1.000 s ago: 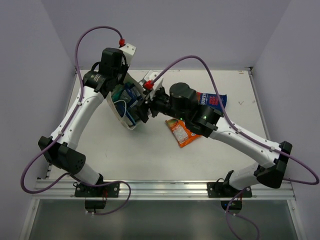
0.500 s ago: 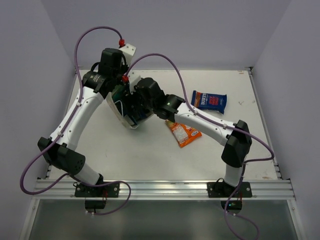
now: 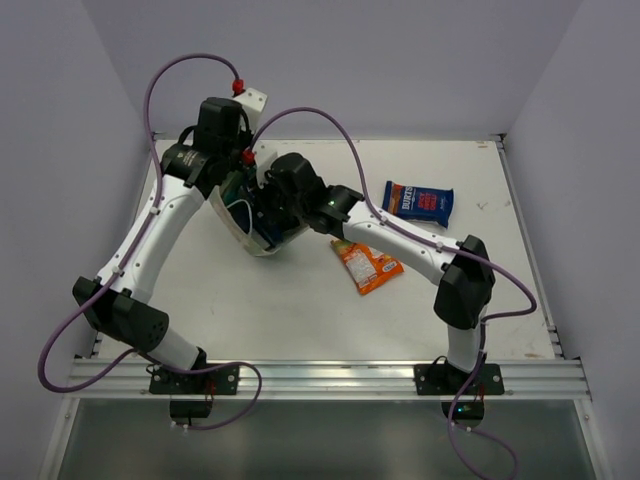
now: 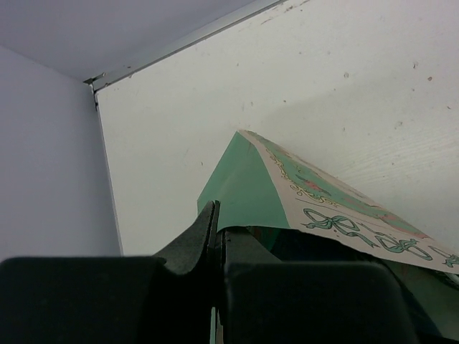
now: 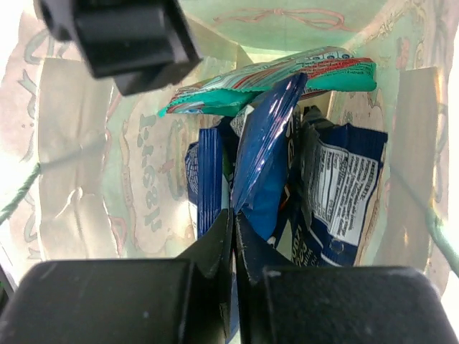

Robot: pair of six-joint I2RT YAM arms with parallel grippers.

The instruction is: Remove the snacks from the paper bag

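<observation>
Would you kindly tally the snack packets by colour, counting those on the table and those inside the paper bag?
Dark blue: 4 (red-patched packet on the table; left blue packet, middle blue packet and right blue packet in the paper bag)
Orange packet: 1, on the table
Teal-green packet: 1, in the paper bag
Total: 6

Paper bag [image 3: 240, 235] far left on table [image 3: 300, 310], packets [image 5: 265, 158] inside; near packet [image 3: 368, 266] and far packet [image 3: 418, 201] to its right.
</observation>
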